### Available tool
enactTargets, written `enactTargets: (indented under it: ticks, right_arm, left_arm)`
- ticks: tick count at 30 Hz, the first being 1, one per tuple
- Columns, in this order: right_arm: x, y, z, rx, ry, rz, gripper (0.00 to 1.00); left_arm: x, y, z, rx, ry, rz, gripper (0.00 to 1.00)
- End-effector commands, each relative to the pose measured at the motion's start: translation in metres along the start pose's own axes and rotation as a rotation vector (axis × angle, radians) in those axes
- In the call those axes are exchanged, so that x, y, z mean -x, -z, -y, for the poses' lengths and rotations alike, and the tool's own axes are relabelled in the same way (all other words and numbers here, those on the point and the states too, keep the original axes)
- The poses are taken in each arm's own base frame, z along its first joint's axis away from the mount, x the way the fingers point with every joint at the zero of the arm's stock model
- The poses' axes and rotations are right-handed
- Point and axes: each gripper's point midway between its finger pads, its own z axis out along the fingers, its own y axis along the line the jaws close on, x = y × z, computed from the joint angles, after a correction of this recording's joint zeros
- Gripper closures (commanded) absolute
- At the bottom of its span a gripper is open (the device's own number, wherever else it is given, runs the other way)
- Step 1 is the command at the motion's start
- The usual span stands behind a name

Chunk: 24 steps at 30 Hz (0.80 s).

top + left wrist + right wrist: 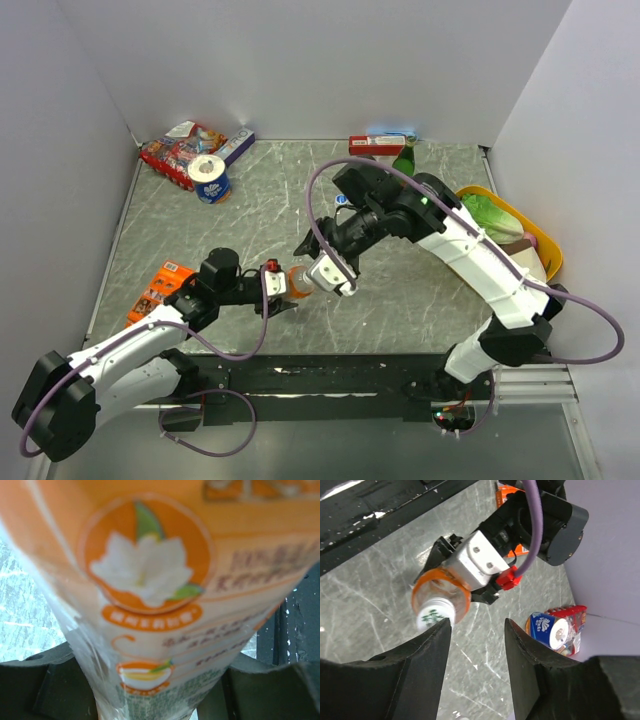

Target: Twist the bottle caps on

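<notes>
My left gripper point(277, 292) is shut on the small bottle of orange drink point(298, 281) and holds it off the table near the front middle. In the left wrist view the orange label point(150, 580) fills the frame between my fingers point(50, 682). In the right wrist view the bottle point(440, 597) points its neck at the camera, and a white cap point(432, 616) with green print sits on it. My right gripper point(476, 630) is open, its left finger point(432, 650) right beside the cap with nothing between the jaws. It also shows in the top view point(314, 281). No blue caps are in view.
A blue-and-white tissue roll point(210, 180) and a red snack pack point(175, 150) lie at the back left. An orange box point(160, 290) lies by my left arm. A green bottle point(403, 160) and red box point(375, 145) stand at the back. A yellow basket point(535, 235) of greens is on the right.
</notes>
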Motion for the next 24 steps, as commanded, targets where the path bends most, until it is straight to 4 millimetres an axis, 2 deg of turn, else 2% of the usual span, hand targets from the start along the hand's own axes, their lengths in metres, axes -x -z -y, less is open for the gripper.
enactTargets:
  ticks: [1, 10, 17, 20, 24]
  right_arm:
    - [0.015, 0.006, -0.035, 0.138, -0.072, 0.036, 0.46]
    - [0.016, 0.015, -0.024, 0.075, -0.076, -0.002, 0.45]
    - [0.011, 0.019, -0.054, 0.145, -0.11, -0.034, 0.42]
    - [0.012, 0.019, -0.059, 0.152, -0.106, -0.034, 0.38]
    - [0.011, 0.018, -0.065, 0.165, -0.111, -0.038, 0.37]
  left_arm:
    - [0.022, -0.002, -0.006, -0.012, -0.059, 0.051, 0.99]
    - [0.013, -0.002, -0.003, -0.01, -0.06, 0.034, 0.99]
    - [0.006, -0.003, -0.004, -0.002, -0.057, 0.017, 0.99]
    - [0.006, -0.004, -0.007, 0.008, -0.058, 0.013, 0.99]
    - [0.006, -0.006, -0.01, 0.014, -0.059, 0.009, 0.99]
